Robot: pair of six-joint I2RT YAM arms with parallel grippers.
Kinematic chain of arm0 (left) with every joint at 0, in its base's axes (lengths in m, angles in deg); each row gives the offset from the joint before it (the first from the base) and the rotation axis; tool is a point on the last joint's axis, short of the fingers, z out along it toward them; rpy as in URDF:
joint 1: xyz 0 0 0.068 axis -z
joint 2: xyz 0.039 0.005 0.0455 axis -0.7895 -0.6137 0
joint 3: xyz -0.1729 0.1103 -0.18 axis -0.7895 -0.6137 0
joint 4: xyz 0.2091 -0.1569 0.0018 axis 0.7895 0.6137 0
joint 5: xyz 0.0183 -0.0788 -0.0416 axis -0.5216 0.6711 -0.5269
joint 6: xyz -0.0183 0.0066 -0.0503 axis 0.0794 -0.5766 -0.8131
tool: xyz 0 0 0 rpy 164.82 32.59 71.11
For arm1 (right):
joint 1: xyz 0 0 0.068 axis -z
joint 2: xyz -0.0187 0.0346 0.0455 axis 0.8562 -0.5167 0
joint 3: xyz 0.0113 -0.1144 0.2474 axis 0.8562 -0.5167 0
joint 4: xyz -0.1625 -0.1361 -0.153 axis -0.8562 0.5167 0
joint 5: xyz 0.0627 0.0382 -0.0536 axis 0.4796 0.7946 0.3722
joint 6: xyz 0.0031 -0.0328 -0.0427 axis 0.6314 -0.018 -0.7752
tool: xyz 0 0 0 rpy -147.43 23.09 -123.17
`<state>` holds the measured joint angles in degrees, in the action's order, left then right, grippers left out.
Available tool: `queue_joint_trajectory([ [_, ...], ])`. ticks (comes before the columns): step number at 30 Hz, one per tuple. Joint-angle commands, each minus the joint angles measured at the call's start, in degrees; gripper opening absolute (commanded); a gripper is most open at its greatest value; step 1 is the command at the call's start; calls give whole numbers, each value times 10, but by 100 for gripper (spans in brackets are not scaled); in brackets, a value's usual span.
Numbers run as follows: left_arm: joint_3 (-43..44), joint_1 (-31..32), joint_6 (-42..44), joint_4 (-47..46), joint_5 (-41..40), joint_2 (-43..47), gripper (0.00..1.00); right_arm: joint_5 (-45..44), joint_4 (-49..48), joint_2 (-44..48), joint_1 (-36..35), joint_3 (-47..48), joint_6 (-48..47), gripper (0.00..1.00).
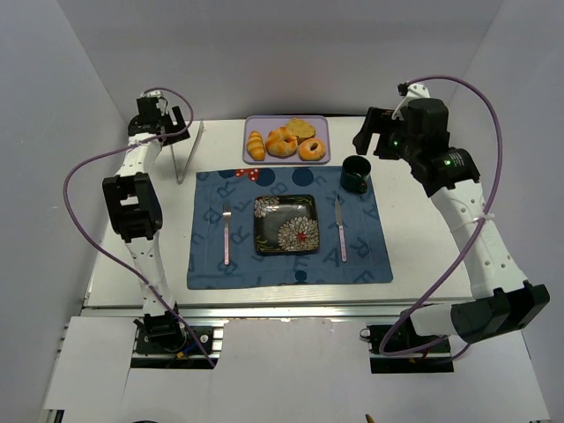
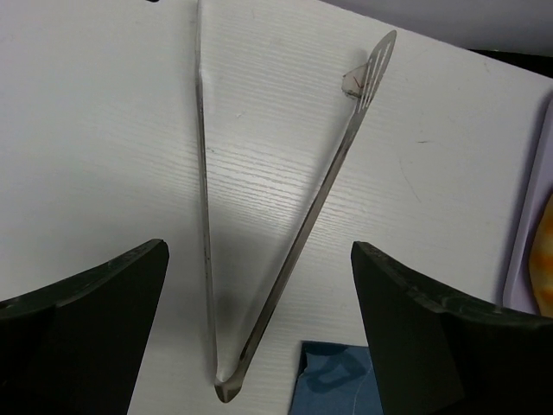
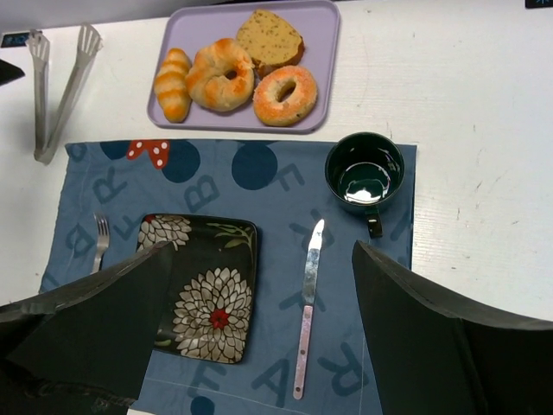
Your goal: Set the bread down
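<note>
Several breads lie on a lilac tray (image 1: pixel 256 123) at the back: a croissant (image 1: pixel 256 145), a twisted roll (image 1: pixel 281 143), a slice (image 1: pixel 300 129) and a glazed ring (image 1: pixel 312 149). The tray also shows in the right wrist view (image 3: pixel 321 26). A black flowered square plate (image 1: pixel 285 224) sits on the blue placemat (image 1: pixel 207 256). Metal tongs (image 1: pixel 188 152) lie on the table left of the tray. My left gripper (image 1: pixel 167 123) is open above the tongs (image 2: pixel 268 242). My right gripper (image 1: pixel 374 137) is open and empty, raised above the mat's right side.
A dark green mug (image 1: pixel 355 174) stands at the mat's back right corner. A fork (image 1: pixel 226 231) lies left of the plate and a knife (image 1: pixel 340 227) right of it. White walls enclose the table on three sides.
</note>
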<state>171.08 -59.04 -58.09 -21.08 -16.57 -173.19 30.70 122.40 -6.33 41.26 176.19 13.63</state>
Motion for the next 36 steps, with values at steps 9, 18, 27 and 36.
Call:
queue_joint_trajectory([
  [9, -17, 12, 57, 3, 24, -16, 98, -4, -22, -29, 1, 25, -24, 89],
  [18, -14, 16, 73, 24, 4, -61, 98, 4, -26, -39, 1, 15, -22, 89],
  [27, 18, 14, 81, 42, -21, -89, 95, 21, -28, -41, 1, 11, -17, 89],
  [36, 66, 14, 105, 51, -4, -132, 88, 49, -14, -55, 1, 35, -26, 89],
])
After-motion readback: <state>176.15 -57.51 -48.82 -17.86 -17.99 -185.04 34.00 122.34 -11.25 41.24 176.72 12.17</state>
